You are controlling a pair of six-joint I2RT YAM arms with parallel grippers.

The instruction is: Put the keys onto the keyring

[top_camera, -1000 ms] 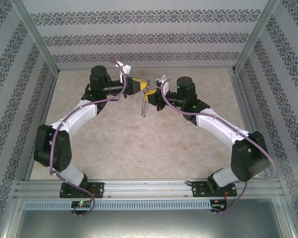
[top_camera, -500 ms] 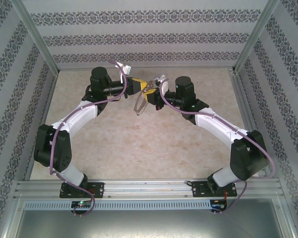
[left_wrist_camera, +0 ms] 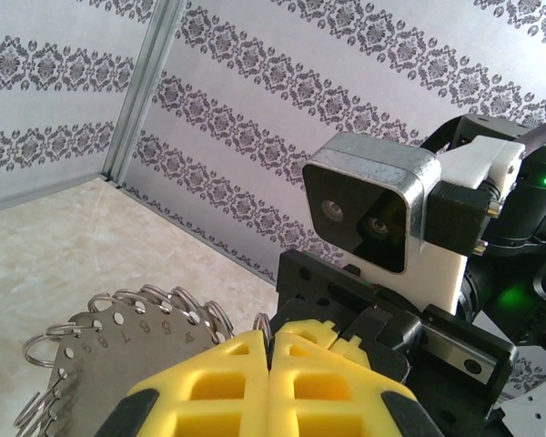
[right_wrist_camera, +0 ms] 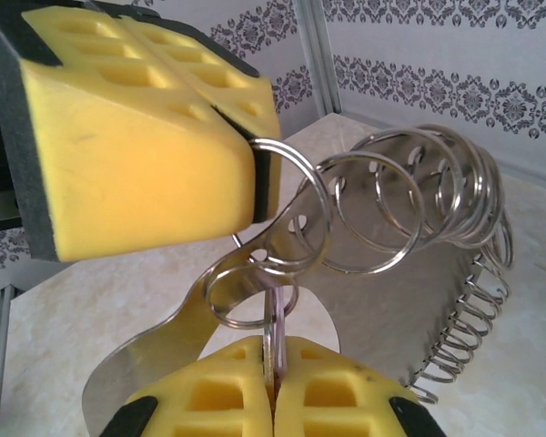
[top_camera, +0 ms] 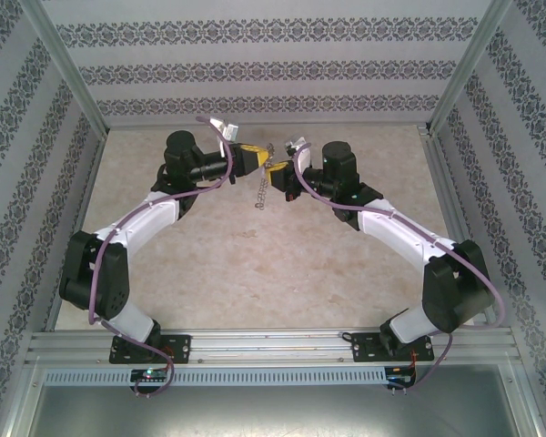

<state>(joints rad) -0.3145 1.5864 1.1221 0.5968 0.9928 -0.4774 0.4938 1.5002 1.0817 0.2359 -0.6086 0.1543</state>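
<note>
**Q:** Where is the key placed relative to the jaws?

**A:** The key [right_wrist_camera: 272, 320] is seen edge-on as a thin lilac-tinted sliver. It is pinched upright between the yellow pads [right_wrist_camera: 209, 401] of the right gripper [right_wrist_camera: 275, 346], whose jaws are closed on it. Its upper end lies against the rings of the keyring [right_wrist_camera: 373, 300], just above the pads.

**Q:** How is the keyring held?

**A:** One ring [left_wrist_camera: 260, 320] at its edge is clamped in the closed jaws of the left gripper [left_wrist_camera: 269, 339]. The numbered metal plate [left_wrist_camera: 118, 350], with split rings set along its rim, is hung in the air above the table [top_camera: 255, 273]. It lies between the two grippers, which are set nearly tip to tip.

**Q:** What is hidden or hard to make out?

**A:** The key's blade and most of its head are covered by the right pads. Whether the key is threaded through a ring cannot be told. In the left wrist view, the plate's lower part is cut off by the frame edge and the pads. The space beyond is blocked there by the right wrist's camera [left_wrist_camera: 369, 214]. From above, the keyring is reduced to a pale strip below the fingertips, and the key is too small to be told apart from it.
</note>
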